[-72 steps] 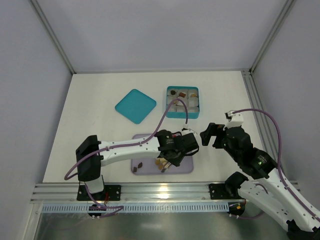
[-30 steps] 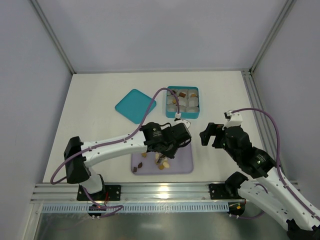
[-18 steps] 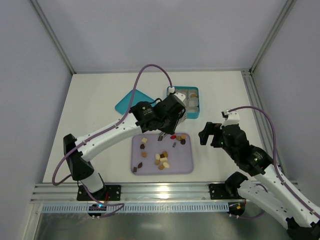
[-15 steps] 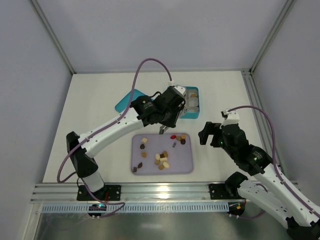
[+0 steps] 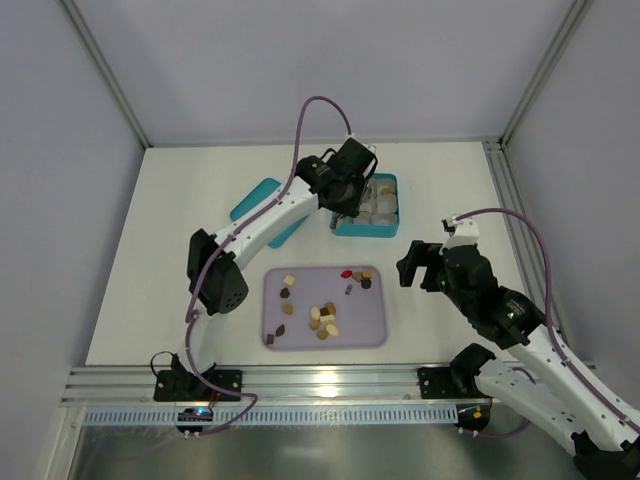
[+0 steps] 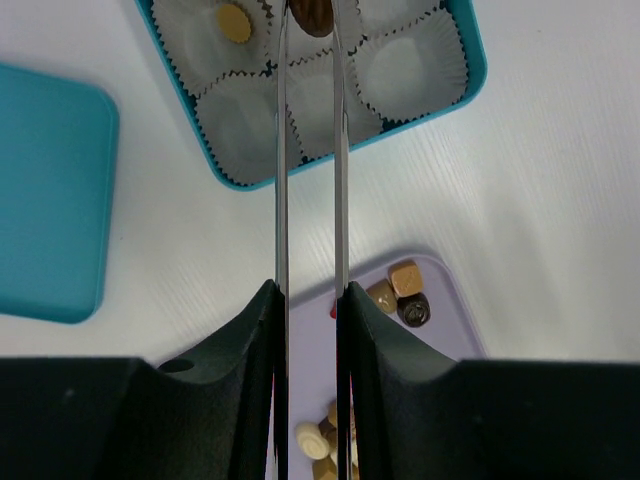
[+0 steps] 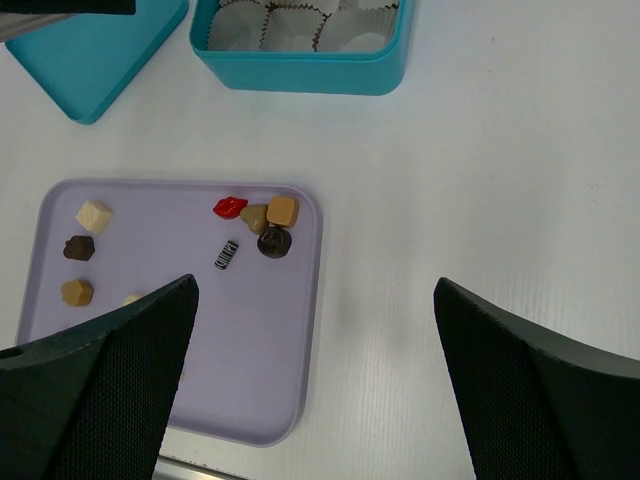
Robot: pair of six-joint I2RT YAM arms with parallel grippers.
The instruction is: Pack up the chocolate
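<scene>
The left gripper (image 6: 311, 8) pinches a glossy brown oval chocolate piece (image 6: 313, 18) between its thin fingers, above the white paper cups (image 6: 410, 65) of the teal box (image 7: 300, 72). One cup holds a tan oval piece (image 6: 235, 22). The other pieces (image 7: 270, 215), which are red, tan, cream, dark brown and striped, lie scattered on the lilac tray (image 7: 260, 340). The right gripper (image 7: 316, 283) is spread wide above the desk (image 7: 480, 180).

White left arm (image 5: 268, 217) and white right arm (image 5: 545, 390), black at the joints, purple cables (image 5: 320, 100) trailing. Slim steel fingers (image 6: 281, 150) left, chunky black fingers (image 7: 100, 400) right.
</scene>
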